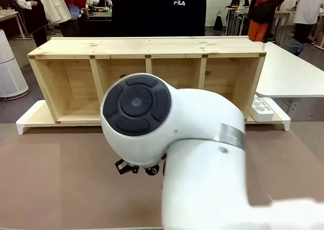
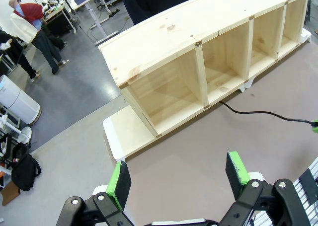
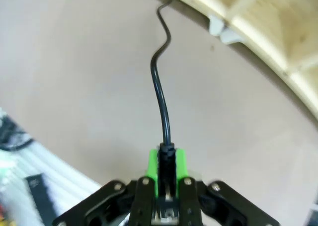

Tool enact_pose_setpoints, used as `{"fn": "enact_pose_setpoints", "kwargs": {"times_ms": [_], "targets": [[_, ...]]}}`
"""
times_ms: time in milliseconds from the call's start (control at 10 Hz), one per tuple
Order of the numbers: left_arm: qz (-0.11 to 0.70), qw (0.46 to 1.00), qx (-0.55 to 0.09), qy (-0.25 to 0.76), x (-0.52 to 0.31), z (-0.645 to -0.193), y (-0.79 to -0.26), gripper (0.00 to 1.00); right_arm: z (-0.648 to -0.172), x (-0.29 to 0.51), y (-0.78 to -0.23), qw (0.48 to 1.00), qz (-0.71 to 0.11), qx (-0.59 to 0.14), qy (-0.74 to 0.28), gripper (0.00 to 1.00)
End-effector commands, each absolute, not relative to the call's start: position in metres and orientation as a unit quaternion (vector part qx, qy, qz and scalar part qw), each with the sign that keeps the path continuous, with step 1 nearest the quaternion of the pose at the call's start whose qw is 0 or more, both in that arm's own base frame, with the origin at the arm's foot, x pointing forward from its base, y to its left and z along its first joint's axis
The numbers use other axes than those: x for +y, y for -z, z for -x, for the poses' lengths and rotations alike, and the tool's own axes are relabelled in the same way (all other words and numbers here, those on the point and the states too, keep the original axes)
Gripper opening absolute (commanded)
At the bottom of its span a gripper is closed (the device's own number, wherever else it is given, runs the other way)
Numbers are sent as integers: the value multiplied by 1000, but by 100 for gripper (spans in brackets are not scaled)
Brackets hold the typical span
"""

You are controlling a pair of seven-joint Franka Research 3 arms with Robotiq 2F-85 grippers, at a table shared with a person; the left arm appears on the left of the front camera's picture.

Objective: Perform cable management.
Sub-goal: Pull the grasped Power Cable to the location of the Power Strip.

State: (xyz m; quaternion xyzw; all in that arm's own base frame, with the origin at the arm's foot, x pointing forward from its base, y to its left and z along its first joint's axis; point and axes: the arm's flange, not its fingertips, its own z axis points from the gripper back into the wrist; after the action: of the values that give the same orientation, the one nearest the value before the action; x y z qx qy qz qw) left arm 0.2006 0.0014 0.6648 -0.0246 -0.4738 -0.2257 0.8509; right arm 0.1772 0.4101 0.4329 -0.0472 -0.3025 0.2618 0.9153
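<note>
Cable (image 3: 160,87) – thin, glossy and black – is clamped at its thicker end between the green pads of the right fingers (image 3: 181,161), which are clenched tight on it. From that grip, in the right wrist view, it runs away over the brown bench (image 3: 74,62), bends in a shallow S and disappears at the foot of the wooden shelf unit (image 3: 258,17). The left wrist view shows the same cable (image 2: 258,113) coming out from under the shelf unit (image 2: 174,37), near the post between its first and second compartments, and crossing the bench (image 2: 198,156) to the picture's right edge, where a bit of green pad shows. The left fingers (image 2: 236,169) are released, spread wide with nothing between them, above bare bench in front of the shelf unit. In the front view the right arm (image 1: 192,139) blocks the middle with its large white joint. Behind it the shelf unit (image 1: 147,48) stands with four open compartments on a white board (image 1: 30,120) – a white power strip (image 1: 263,107) lies just beside its right end. A person in black (image 1: 162,12) stands at the far side.
</note>
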Motion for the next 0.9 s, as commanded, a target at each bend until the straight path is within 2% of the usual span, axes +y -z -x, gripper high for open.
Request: {"fn": "enact_pose_setpoints", "kwargs": {"times_ms": [0, 300, 800], "targets": [[30, 850, -478, 220, 0, -202, -665, 100, -162, 382, -427, 928, 29, -319, -190, 16], [30, 850, -478, 220, 0, -202, -665, 100, -180, 334, -406, 944, 6, -310, -115, 16], [30, 850, -478, 220, 0, -202, -665, 100, -249, 251, -357, 963, -55, -263, -1, 16]]}}
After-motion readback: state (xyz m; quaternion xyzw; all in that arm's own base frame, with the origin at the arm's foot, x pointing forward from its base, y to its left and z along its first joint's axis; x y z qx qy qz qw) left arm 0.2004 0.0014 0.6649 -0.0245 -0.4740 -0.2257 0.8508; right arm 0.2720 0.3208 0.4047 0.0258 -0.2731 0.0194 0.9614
